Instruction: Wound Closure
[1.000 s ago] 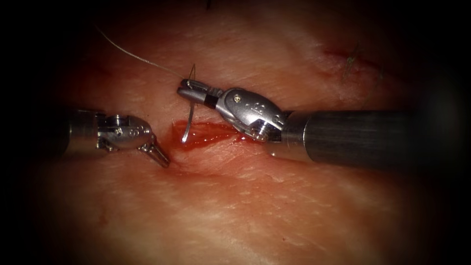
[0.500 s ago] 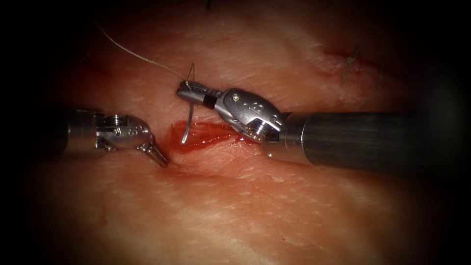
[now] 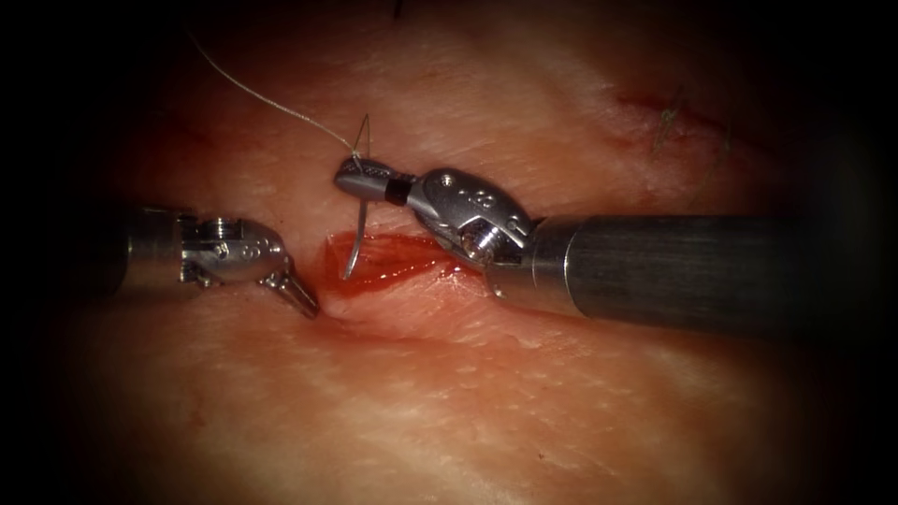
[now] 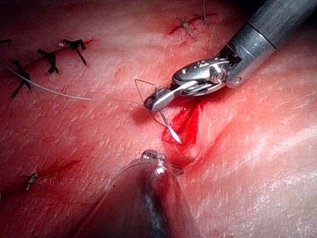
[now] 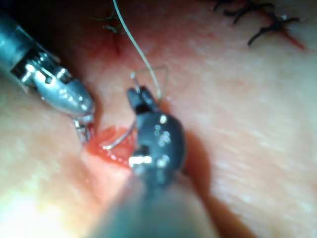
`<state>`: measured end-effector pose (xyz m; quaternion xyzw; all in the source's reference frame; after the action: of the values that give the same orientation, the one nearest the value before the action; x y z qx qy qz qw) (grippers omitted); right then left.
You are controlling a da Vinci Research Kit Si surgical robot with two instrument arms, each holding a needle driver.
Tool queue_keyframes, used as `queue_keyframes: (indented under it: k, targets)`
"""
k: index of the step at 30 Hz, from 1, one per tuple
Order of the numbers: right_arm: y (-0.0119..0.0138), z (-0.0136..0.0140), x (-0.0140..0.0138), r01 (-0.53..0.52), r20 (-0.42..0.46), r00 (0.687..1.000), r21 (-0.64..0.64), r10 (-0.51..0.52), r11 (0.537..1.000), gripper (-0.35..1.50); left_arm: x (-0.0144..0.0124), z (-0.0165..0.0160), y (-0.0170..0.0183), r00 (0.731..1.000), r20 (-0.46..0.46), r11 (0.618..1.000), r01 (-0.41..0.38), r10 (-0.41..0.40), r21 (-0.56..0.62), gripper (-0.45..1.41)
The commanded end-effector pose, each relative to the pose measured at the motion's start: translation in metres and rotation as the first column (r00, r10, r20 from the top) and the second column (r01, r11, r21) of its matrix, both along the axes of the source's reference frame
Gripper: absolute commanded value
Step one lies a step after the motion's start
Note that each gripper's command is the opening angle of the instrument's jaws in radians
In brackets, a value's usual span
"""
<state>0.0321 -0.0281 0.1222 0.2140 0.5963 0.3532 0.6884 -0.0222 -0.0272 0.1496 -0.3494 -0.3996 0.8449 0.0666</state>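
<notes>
My right tool (image 3: 354, 176) is shut on the curved needle (image 3: 358, 238) near its tail end, just above the cut (image 3: 402, 257). The needle hangs down from the jaws, its tip at the red fluid in the cut's left end; I cannot tell whether it touches the tissue. Pale thread (image 3: 271, 101) runs from the needle's tail up to the left, with a small loop beside the jaws. My left tool (image 3: 304, 299) is shut with nothing in it, its tip on the tissue left of the cut. The wrist views show the needle (image 4: 167, 127) (image 5: 121, 139) under the right tool (image 4: 158, 101) (image 5: 136, 96).
Older stitches of dark thread (image 4: 49, 57) (image 5: 262, 20) lie on the tissue away from the cut. A small stitched mark (image 3: 669, 112) sits at the upper right. The right shaft (image 3: 673, 271) lies across the right side of the cut.
The right tool has shifted slightly down and left with the needle, and its wrist has turned a little. The left tool has hardly moved.
</notes>
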Motion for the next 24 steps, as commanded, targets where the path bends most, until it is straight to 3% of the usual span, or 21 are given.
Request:
queue_keyframes:
  k: [1, 18, 22, 24]
  targets:
    - [-0.0004, 0.0007, 0.0008, 0.003, -0.003, 1.0, 0.0, -0.003, 1.0, -0.35, -0.0006, 0.0006, -0.0004, 1.0, 0.001, 1.0, -0.001, 0.001, 0.002, -0.45]
    - [-0.0023, 0.0, 0.0016, 0.021, -0.042, 0.999, 0.24, -0.012, 0.971, -0.35, -0.0005, 0.0006, -0.0004, 1.0, 0.001, 1.0, -0.001, 0.001, 0.002, -0.45]
    - [-0.0021, -0.0004, 0.0016, 0.012, -0.049, 0.999, 0.333, 0.005, 0.943, -0.35, -0.0005, 0.0006, -0.0004, 1.0, 0.001, 1.0, -0.001, 0.001, 0.002, -0.45]
    - [-0.0016, -0.0007, 0.0016, -0.021, -0.043, 0.998, 0.438, 0.045, 0.899, -0.35, -0.0004, 0.0006, -0.0004, 1.0, 0.002, 1.0, -0.002, 0.002, 0.002, -0.45]
